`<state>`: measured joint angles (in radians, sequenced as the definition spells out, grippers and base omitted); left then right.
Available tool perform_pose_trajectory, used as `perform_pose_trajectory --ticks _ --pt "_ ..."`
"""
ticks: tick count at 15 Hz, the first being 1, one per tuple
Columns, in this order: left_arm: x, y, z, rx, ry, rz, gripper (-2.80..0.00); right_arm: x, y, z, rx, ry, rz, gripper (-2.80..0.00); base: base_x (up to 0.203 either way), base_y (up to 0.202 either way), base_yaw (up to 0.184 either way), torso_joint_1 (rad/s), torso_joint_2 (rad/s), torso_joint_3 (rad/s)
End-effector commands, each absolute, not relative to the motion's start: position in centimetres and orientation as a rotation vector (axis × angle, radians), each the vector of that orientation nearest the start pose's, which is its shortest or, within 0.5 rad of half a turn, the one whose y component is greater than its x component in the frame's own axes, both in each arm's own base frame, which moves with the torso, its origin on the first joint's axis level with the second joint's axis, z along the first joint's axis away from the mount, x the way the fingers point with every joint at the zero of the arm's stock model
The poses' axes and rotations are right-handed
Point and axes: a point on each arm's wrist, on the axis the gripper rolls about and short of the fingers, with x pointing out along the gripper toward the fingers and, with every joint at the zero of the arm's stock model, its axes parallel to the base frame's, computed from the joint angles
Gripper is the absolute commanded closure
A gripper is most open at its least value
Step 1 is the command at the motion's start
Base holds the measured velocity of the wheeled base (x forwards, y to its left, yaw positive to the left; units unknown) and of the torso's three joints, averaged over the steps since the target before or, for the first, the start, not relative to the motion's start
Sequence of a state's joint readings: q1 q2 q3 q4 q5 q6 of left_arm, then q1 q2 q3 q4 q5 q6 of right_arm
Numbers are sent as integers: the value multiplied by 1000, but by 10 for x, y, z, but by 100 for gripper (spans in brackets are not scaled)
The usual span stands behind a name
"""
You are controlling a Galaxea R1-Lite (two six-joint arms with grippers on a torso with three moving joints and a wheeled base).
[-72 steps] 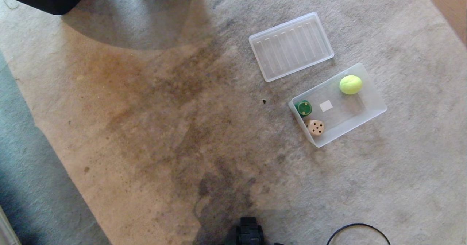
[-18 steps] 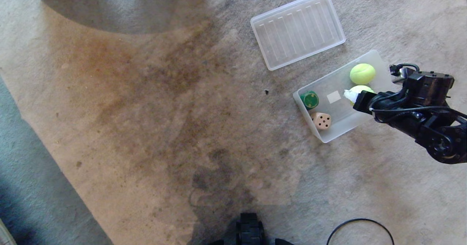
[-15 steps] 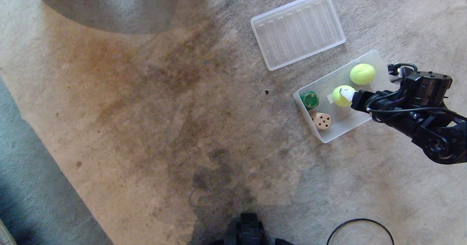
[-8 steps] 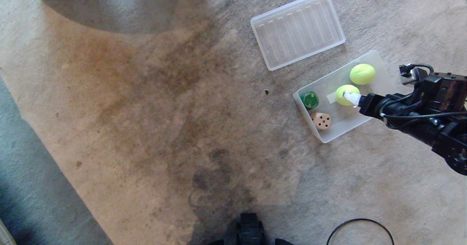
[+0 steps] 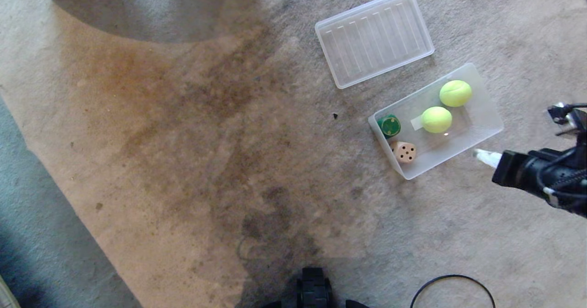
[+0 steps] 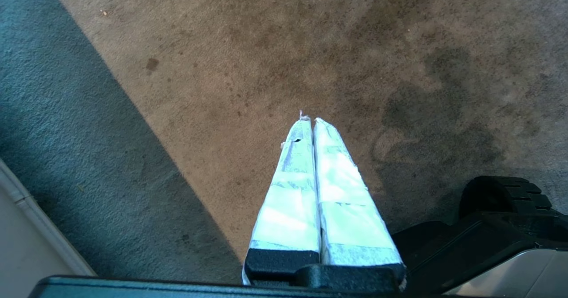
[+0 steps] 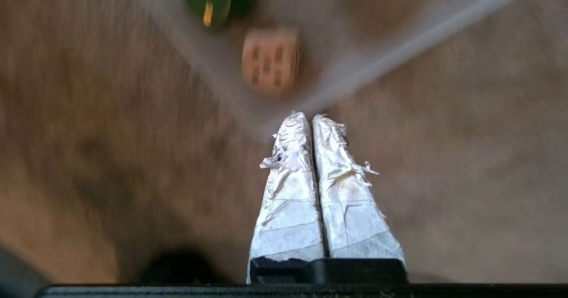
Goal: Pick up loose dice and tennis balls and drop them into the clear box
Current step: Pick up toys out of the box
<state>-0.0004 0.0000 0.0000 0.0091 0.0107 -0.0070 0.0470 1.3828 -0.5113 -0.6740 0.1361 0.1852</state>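
Released, the second ball [image 5: 436,119] now sits in the box [image 5: 481,131]; my right pincer [image 5: 479,154] has pulled clear, closed and empty; left pincer [image 6: 309,119] closed.

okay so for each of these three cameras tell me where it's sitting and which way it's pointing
Head view: high on the robot, facing down at the carpet, lid and clear box; right gripper enters at the right.
Left wrist view: behind the left gripper, jaws shut, facing bare carpet; part of the robot's base shows.
Right wrist view: behind the right gripper, jaws shut, facing the box corner.
Shared: head and right wrist views both show the tan die and green die.
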Motion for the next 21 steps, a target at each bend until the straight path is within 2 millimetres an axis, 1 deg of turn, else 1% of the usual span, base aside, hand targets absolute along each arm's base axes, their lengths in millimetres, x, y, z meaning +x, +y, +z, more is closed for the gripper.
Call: perform_pose_trajectory --ticks 1,2,4,5,7,8,10,12,17,20,21 --pt "-23 0 75 -8 9 11 0 127 9 202 143 142 178 0 0 0 0 0 0 0" --pt "-23 0 75 -8 9 11 0 97 8 196 122 149 177 0 0 0 0 0 0 0" --pt "-23 0 75 -8 8 11 0 49 5 170 87 208 172 0 0 0 0 0 0 0" --pt "-23 0 75 -8 8 11 0 30 4 154 72 237 169 0 0 0 0 0 0 0" --pt "-23 0 75 -8 9 11 0 4 3 118 44 333 156 0 0 0 0 0 0 0" --pt "-23 0 75 -8 9 11 0 -6 3 109 31 299 145 0 0 0 0 0 0 0" --pt "-23 0 75 -8 8 11 0 -18 3 95 11 240 126 0 0 0 0 0 0 0" --pt "-23 0 75 -8 8 11 0 -26 3 88 -1 179 110 0 0 0 0 0 0 0" --pt "-23 0 75 -8 8 11 0 -26 3 87 -3 182 107 0 0 0 0 0 0 0" --pt "-23 0 75 -8 9 11 0 -29 0 75 -65 114 17 0 0 0 0 0 0 0" --pt "-23 0 75 -8 9 11 0 -29 0 75 -66 113 16 0 0 0 0 0 0 0"
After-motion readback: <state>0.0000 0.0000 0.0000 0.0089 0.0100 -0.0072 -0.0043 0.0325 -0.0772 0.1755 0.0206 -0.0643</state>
